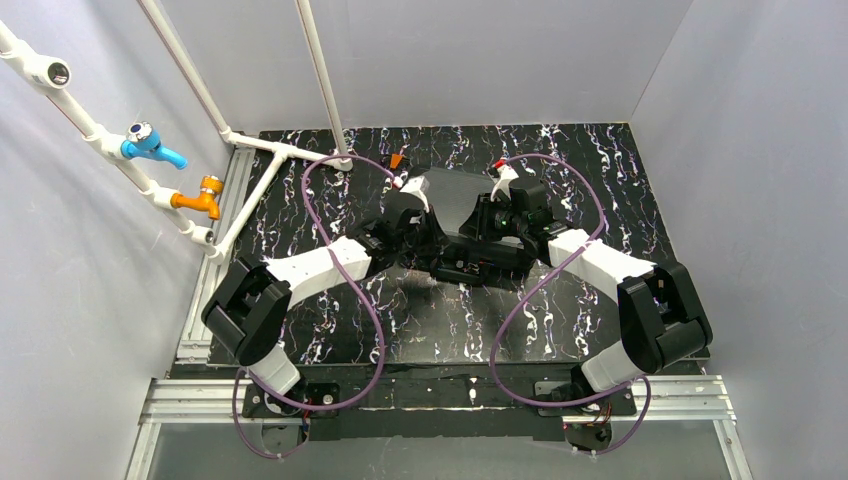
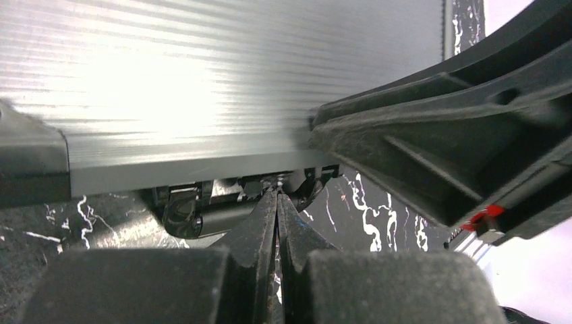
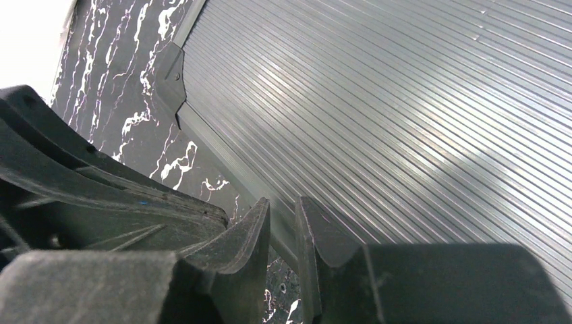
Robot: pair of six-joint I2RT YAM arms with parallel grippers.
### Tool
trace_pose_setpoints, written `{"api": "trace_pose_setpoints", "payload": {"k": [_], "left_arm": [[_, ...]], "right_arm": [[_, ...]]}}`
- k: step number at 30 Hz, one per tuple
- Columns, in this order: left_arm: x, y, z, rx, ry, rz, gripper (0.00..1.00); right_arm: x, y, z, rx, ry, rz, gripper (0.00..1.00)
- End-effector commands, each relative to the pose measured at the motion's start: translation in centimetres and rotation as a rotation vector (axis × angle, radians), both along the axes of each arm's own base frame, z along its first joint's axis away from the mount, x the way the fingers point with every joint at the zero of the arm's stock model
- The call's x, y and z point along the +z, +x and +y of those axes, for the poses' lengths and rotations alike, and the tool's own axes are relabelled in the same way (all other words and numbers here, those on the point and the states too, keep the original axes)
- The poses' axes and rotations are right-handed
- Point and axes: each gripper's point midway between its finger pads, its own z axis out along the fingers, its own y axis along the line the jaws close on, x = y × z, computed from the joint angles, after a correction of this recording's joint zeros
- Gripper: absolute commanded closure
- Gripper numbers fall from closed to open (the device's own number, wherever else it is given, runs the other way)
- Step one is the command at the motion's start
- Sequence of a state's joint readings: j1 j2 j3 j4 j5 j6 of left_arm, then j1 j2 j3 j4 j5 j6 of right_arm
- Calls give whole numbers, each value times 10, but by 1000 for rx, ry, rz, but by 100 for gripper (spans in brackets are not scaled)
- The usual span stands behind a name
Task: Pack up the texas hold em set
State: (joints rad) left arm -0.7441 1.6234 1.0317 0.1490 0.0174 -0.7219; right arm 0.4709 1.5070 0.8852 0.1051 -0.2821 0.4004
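The black hard case point(image 1: 452, 205) lies in the middle of the marbled table with its ribbed grey lid down. Chips, card decks and red triangles are hidden. My left gripper point(image 1: 405, 215) is shut and empty. Its tips point(image 2: 278, 192) sit at the case's front edge point(image 2: 202, 169), just above a black handle point(image 2: 185, 214). My right gripper point(image 1: 497, 215) hovers over the right part of the lid. Its fingertips point(image 3: 283, 202) stand a narrow gap apart above the lid's metal rim point(image 3: 222, 158), with nothing seen between them. The right gripper's body also fills the right of the left wrist view point(image 2: 459, 135).
A small orange object point(image 1: 397, 160) lies behind the case. A white pipe frame point(image 1: 270, 148) with a blue tap point(image 1: 150, 143) and an orange tap point(image 1: 200, 198) stands at the left. Purple cables point(image 1: 318, 205) loop from both arms. Grey walls enclose the table.
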Motion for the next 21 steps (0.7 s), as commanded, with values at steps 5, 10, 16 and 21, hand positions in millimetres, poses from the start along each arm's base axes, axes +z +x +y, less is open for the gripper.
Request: {"api": "trace_pose_setpoints", "payload": {"k": [5, 10, 16, 21], "left_arm": [[-16, -15, 4, 62, -57, 122, 100], [-28, -18, -4, 77, -73, 181, 100], [-41, -20, -8, 132, -87, 244, 100], [-51, -19, -11, 172, -99, 288, 100]], "right_arm": [[-95, -70, -50, -20, -273, 368, 70], [-93, -70, -50, -23, -271, 366, 70], [-93, -70, -50, -23, -272, 365, 70], [-94, -71, -50, -22, -272, 367, 70]]}}
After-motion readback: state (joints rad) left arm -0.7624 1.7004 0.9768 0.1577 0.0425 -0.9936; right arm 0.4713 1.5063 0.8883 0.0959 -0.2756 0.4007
